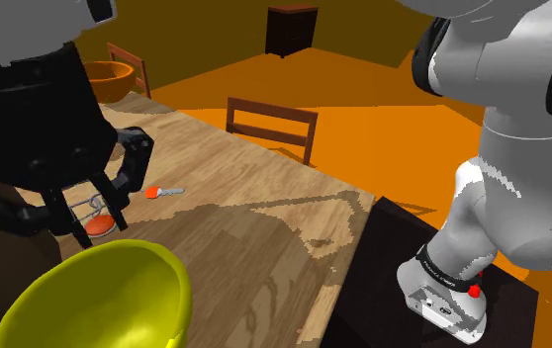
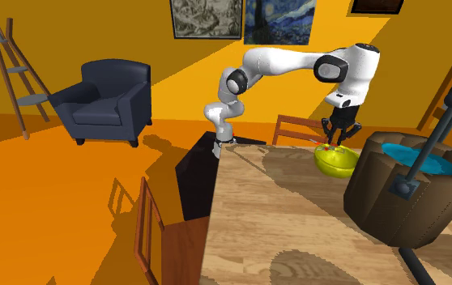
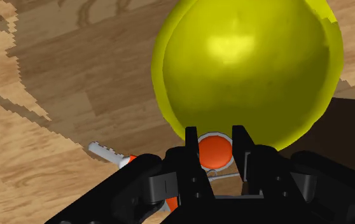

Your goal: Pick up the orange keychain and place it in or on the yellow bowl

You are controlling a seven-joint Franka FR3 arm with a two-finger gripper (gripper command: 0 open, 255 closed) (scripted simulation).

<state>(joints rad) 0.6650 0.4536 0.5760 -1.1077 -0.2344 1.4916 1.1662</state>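
Now the arm points down, jaws clamped on the orange keychain beside the yellow bowl.

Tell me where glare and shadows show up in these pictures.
Wrist view: a soft glare spot on the bowl, none on the keychain clasped in the claw, and a jagged-edged shadow on the table. Shoulder view: a jagged shadow edge crosses the table. Second exterior view: a chair throws a barred shadow on the floor.
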